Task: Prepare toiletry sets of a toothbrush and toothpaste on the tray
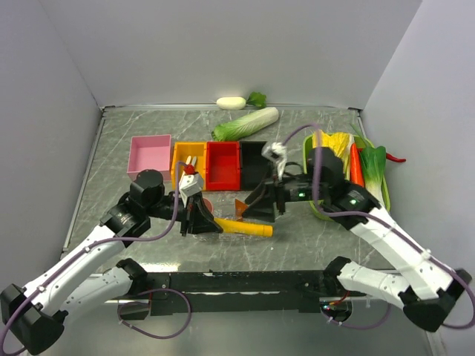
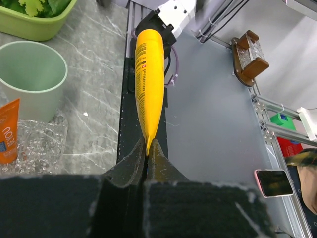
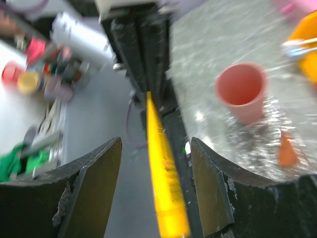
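left pincer (image 2: 147,149) on one yellow toothpaste (image 2: 148,84)

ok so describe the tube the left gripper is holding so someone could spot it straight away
Start from the row of coloured bins; just in front of it, nearer the arms, a yellow toothpaste tube points off to the right. Its flat crimped end is pinched in the left gripper. It is bright yellow, long and tapered, unlike the orange tube nearby.
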Controlling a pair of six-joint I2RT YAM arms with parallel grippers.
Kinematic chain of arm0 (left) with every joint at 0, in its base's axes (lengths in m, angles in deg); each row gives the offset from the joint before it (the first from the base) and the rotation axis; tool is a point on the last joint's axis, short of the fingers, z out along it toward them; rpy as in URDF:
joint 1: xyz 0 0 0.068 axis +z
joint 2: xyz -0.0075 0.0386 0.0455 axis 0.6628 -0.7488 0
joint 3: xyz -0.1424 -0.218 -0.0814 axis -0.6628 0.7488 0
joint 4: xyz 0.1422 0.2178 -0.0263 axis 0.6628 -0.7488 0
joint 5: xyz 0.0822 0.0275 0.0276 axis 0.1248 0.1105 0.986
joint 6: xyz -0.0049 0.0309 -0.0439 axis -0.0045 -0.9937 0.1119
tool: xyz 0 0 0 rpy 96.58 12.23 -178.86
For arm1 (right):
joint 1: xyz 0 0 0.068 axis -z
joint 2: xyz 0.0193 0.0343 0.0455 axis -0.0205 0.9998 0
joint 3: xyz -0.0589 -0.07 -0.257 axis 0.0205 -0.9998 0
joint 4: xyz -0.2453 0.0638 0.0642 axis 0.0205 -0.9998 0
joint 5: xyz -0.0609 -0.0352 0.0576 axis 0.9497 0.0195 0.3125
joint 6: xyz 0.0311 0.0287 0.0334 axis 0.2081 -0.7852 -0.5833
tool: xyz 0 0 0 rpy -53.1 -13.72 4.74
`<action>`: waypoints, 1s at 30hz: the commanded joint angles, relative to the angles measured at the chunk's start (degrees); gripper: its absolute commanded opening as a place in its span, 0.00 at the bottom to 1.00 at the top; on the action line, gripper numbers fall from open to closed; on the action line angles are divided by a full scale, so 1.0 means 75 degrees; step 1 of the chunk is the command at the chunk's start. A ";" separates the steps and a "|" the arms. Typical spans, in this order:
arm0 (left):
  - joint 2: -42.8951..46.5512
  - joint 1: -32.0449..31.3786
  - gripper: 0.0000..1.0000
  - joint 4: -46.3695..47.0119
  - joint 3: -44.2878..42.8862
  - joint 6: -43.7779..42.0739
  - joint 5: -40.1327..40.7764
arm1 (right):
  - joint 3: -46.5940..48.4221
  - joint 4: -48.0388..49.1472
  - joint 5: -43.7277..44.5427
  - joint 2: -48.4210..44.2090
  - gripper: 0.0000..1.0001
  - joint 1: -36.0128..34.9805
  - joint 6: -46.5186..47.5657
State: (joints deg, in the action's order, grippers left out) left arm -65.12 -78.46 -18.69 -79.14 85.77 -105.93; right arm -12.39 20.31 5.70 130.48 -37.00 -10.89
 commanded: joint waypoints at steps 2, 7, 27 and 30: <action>-0.0192 -0.0007 0.01 0.0516 0.0063 -0.0155 -0.0619 | 0.0132 0.0131 0.0504 0.0622 0.63 -0.0804 0.0412; -0.0322 -0.0007 0.01 0.0868 0.0367 -0.0038 -0.0667 | -0.0139 0.0904 0.0014 0.1137 0.55 -0.1062 0.0049; -0.0556 -0.0007 0.01 0.1161 0.0543 -0.0061 -0.0421 | -0.0467 0.1245 -0.0491 0.2087 0.41 -0.1543 -0.0010; -0.0545 -0.0007 0.01 0.1161 0.0555 -0.0038 -0.0350 | -0.0526 0.1187 -0.0503 0.2075 0.32 -0.1590 -0.0010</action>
State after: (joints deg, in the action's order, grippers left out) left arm -69.62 -78.46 -13.38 -74.03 86.34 -108.14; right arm -16.11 27.39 3.61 146.48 -48.34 -11.43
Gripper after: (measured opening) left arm 0.024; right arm 0.369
